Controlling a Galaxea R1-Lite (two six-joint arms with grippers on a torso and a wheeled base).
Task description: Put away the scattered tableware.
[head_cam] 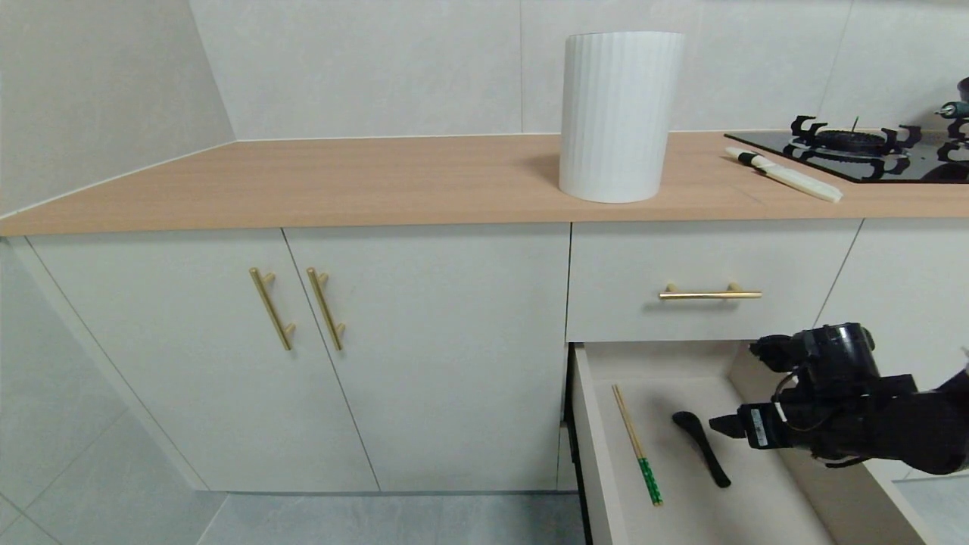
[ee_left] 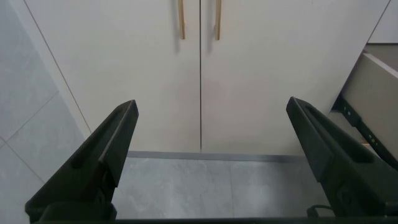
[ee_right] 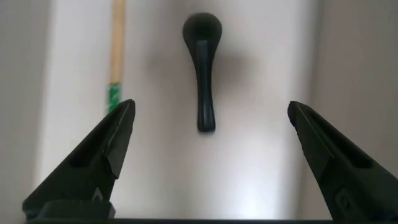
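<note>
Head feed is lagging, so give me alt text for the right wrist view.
The open right hand hovers over a black spoon lying flat on the pale floor of the drawer. Wooden chopsticks with a green band lie beside the spoon, not touching it.

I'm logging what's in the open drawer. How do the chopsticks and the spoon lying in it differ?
Colour: the chopsticks are pale wood with green ends; the spoon is all black.
Shape: the chopsticks are long, thin and straight; the spoon is shorter, with a rounded bowl.
Place: the chopsticks lie near the left wall of the drawer, the spoon nearer its middle.
Both lie flat, running roughly front to back.
</note>
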